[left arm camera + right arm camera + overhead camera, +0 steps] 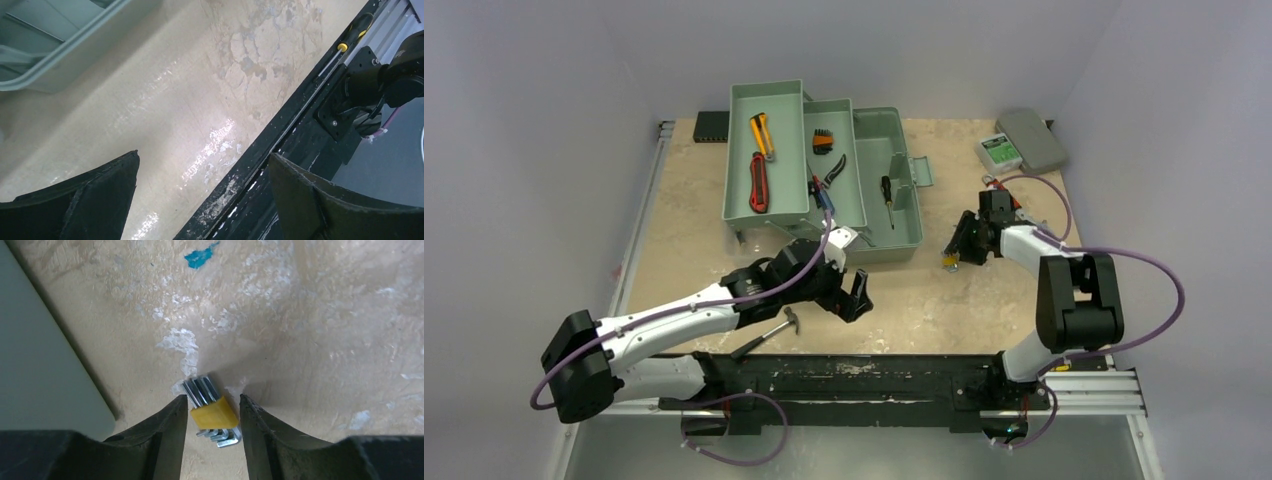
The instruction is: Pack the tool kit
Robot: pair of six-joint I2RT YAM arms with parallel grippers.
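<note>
Closest to the right wrist camera, the right gripper (212, 397) has its two dark fingers (165, 432) standing narrowly either side of a hex key set (200, 389) on the table (944, 320). They sit close to its yellow holder (214, 413), not pressing on it but only flanking it.

The largest piece, the sage-green toolbox (904, 225), stands open at the far middle of the table with its trays folded out to the left. It already holds a red knife (758, 182), pliers (834, 170) and a screwdriver (887, 190). It looks like rigid plastic, bulky, and best left where it is while it is filled.

The left gripper (854, 295) hangs spread wide and empty over the near part of the table, just in front of the toolbox. A hammer (769, 333) lies below that arm near the front edge. It is probably head-heavy, so a hold close to the head would keep it from swinging.

The hex key set lies just right of the toolbox. It is likely light and stiff. The smooth steel keys could slip or fan out, so the plastic holder, squeezed across its flat sides, seems the surest place to grip.
</note>
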